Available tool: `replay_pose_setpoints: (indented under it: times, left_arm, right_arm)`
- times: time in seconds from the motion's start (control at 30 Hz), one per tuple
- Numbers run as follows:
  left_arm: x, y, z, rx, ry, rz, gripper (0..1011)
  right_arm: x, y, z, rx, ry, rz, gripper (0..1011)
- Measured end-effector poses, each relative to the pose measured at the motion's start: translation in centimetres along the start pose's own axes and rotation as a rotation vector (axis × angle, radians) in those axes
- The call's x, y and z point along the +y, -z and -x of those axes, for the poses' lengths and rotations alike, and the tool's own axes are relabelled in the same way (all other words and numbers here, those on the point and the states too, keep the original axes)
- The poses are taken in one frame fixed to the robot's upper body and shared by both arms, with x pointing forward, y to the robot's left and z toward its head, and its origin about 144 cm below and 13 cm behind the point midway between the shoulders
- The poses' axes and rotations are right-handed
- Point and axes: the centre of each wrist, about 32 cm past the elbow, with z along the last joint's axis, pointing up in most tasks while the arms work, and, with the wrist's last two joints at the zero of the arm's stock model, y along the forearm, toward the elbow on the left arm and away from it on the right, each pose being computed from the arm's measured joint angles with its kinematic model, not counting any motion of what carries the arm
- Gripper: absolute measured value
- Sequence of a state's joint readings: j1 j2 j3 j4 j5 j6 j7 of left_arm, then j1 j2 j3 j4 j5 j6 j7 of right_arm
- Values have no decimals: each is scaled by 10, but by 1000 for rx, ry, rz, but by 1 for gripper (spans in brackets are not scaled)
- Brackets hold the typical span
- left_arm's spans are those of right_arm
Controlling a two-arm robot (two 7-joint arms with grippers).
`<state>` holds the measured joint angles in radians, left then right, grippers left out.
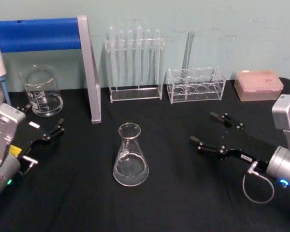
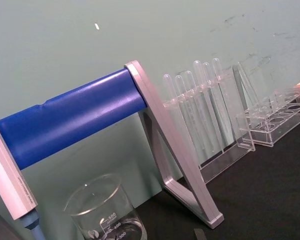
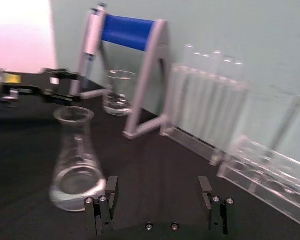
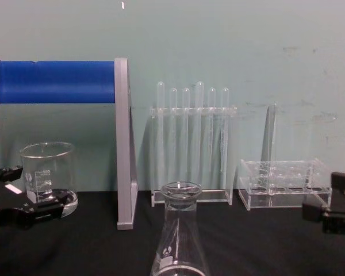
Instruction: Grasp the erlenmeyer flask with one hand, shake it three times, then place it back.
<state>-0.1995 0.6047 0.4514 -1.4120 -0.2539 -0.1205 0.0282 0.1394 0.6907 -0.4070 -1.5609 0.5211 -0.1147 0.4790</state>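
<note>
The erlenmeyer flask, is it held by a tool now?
No, the erlenmeyer flask stands free on the table between the left tool and right tool.

The clear erlenmeyer flask sits on black cloth; behind it, a blue bar, grey stand, and pink box.

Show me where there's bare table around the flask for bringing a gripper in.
Bare black tabletop lies either side of the erlenmeyer flask: toward the open left gripper and toward the open right gripper, plus the strip in front of it. The back row is crowded: beaker, pipette stand, test tube rack, low rack, pink box.
</note>
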Motion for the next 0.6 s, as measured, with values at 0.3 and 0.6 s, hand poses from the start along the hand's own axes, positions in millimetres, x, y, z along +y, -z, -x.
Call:
replay_pose_setpoints:
  times: [0.3, 0.6]
  left_arm:
    - [0, 0, 0, 0, 0, 0, 1001]
    - [0, 0, 0, 0, 0, 0, 1001]
  right_arm:
    - [11, 1, -2, 39, -167, -2, 1000]
    - [33, 7, -1, 65, -289, -7, 1000]
